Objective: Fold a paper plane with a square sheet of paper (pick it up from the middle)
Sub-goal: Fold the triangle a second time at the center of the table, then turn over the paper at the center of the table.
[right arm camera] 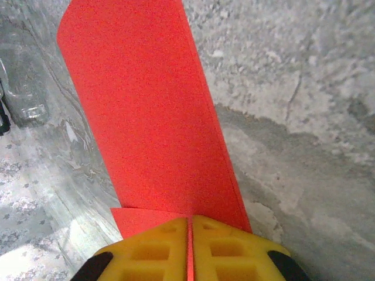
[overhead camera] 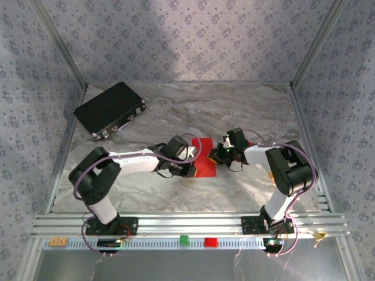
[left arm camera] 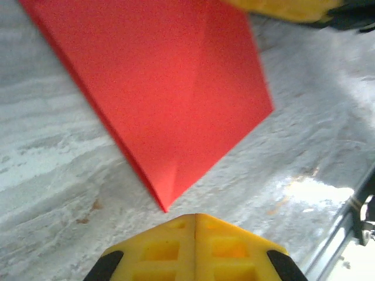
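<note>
Yellow fingers of the right gripper are pressed together on the near edge of the red sheet of paper, and the left gripper is closed on nothing, just before a folded corner of this sheet, which lies on the grey marbled table between the two grippers.

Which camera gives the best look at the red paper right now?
Left wrist: the red paper is close, its crease and pointed corner clear. Right wrist shows it as a long strip running into the right tool. Top external shows it small and distant.
</note>
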Robot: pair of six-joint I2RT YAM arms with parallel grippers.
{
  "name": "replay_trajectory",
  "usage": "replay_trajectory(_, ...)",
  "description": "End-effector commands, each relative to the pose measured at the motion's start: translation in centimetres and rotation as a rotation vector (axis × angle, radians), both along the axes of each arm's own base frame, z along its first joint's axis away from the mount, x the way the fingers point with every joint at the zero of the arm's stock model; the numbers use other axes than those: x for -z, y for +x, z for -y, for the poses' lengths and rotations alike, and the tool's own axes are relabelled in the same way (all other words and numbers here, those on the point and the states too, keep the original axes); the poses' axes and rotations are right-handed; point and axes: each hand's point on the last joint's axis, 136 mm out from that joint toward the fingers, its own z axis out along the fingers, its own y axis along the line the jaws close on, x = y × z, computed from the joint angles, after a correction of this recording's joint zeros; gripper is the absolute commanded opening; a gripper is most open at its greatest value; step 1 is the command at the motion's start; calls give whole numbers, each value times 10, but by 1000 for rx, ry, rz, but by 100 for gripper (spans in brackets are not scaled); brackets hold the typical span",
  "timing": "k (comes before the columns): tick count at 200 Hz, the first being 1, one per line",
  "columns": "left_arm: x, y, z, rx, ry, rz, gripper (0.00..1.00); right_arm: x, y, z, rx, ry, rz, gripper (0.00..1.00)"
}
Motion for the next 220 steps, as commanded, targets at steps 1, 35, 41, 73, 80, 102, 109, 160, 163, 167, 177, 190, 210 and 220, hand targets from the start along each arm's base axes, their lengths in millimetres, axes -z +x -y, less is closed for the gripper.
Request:
replay_trajectory(1,-18,16,1,-28,-45,45,2,-21,6,3,-3,-8,58,14)
replay_trajectory(35,-25,40,11,-55,-91,34,2,-37,-6,21,24,-90,73,19)
replay_trajectory(41,-25,43,15,-50,-93,31,2,-37,-9,24,30,-95,70,20)
replay_trajectory(73,-17,56,28,-34,-85,16,3,-37,-31,33,56,-95,44,24)
replay_trajectory(80,-15,57,30,-30,-83,10,3,-36,-35,33,58,-90,36,24)
replay_trajectory(102,-6,61,33,-21,-62,-1,3,-33,-48,31,60,-86,9,24)
replay_trajectory(109,-2,62,32,-23,-49,-3,3,-32,-52,30,56,-85,5,25)
replay_trajectory(160,27,61,23,-42,2,-28,2,-24,-68,28,50,-106,-24,26)
replay_trajectory(163,29,60,22,-44,4,-31,1,-24,-68,28,48,-106,-25,26)
replay_trajectory(167,31,59,21,-45,8,-35,1,-23,-69,28,48,-105,-29,26)
replay_trajectory(177,35,56,19,-47,11,-44,0,-23,-72,26,39,-100,-33,26)
replay_trajectory(190,41,52,15,-48,14,-55,0,-22,-74,24,30,-96,-43,28)
replay_trajectory(210,46,46,12,-48,19,-66,0,-19,-79,21,18,-100,-61,31)
replay_trajectory(220,47,45,10,-49,19,-69,0,-18,-80,20,14,-99,-64,31)
